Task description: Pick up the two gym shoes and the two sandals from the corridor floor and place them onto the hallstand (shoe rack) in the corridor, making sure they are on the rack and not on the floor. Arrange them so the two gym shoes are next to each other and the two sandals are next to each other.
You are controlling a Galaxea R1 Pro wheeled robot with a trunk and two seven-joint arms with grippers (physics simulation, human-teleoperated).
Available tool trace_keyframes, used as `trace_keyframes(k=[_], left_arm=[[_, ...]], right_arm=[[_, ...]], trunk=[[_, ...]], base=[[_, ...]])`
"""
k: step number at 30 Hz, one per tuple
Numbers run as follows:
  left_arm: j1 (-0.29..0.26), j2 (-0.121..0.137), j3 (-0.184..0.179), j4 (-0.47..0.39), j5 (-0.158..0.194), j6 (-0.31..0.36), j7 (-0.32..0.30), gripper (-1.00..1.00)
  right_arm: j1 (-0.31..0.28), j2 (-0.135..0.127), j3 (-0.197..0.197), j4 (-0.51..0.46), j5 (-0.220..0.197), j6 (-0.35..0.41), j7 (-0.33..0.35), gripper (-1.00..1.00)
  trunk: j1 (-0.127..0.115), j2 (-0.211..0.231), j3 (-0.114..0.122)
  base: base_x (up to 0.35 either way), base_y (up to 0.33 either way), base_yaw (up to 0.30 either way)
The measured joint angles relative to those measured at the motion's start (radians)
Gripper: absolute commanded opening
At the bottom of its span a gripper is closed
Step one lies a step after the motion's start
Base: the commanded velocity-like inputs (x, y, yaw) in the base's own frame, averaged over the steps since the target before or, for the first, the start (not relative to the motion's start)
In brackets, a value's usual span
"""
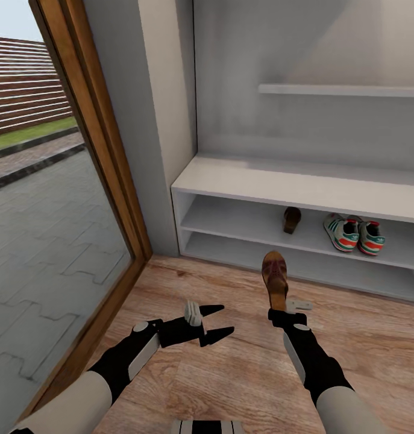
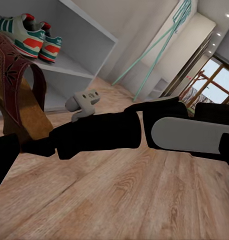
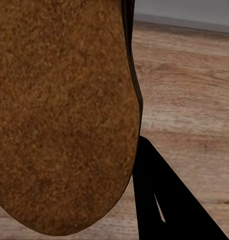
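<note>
From the head view, the hallstand [image 1: 303, 187] already carries three of the four items on its upper open shelf: the two gym shoes [image 1: 354, 234] side by side toward the shelf's right end, touching or nearly so, and one sandal [image 1: 291, 219] to their left, near the shelf's middle. The second sandal [image 1: 275, 278] is clamped by its heel end in the right gripper [image 1: 286, 314], toe pointing at the rack, held over the corridor floor [image 1: 231, 361] just short of the hallstand's front edge. The left gripper [image 1: 217, 322] hovers low over the floor beside it, fingers spread and holding nothing. The left wrist view looks across the right arm [image 2: 144, 130] to the held sandal [image 2: 19, 95], its straps upright, with the gym shoes [image 2: 32, 35] on the shelf behind and wood planks below. The right wrist view is mostly the held sandal's tan sole [image 3: 64, 115] close up, one dark finger [image 3: 164, 200] beside it and floor beyond. By my reading, only this last sandal remains to be set on the shelf next to its partner; the sneakers look finished.
</note>
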Motion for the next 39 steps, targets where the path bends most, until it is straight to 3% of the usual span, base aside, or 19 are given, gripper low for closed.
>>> trace_keyframes(k=[23, 32, 39], left_arm=[[0.000, -0.003, 0.000, 0.000, -0.002, -0.001, -0.003, 1.00], [0.000, -0.003, -0.020, 0.000, -0.002, -0.001, -0.003, 1.00], [0.000, -0.003, -0.027, 0.000, -0.002, -0.001, -0.003, 1.00]], right_arm=[[-0.014, 0.002, -0.004, -0.054, -0.001, 0.019, -0.003, -1.00], [-0.022, 0.003, -0.005, -0.176, -0.001, 0.165, -0.002, -1.00], [-0.022, 0.002, -0.005, -0.196, -0.002, 0.189, 0.000, -1.00]], trunk=[[0.000, 0.000, 0.000], [0.000, 0.000, 0.000], [0.000, 0.000, 0.000]], base=[[0.000, 0.000, 0.000], [0.000, 0.000, 0.000], [0.000, 0.000, 0.000]])
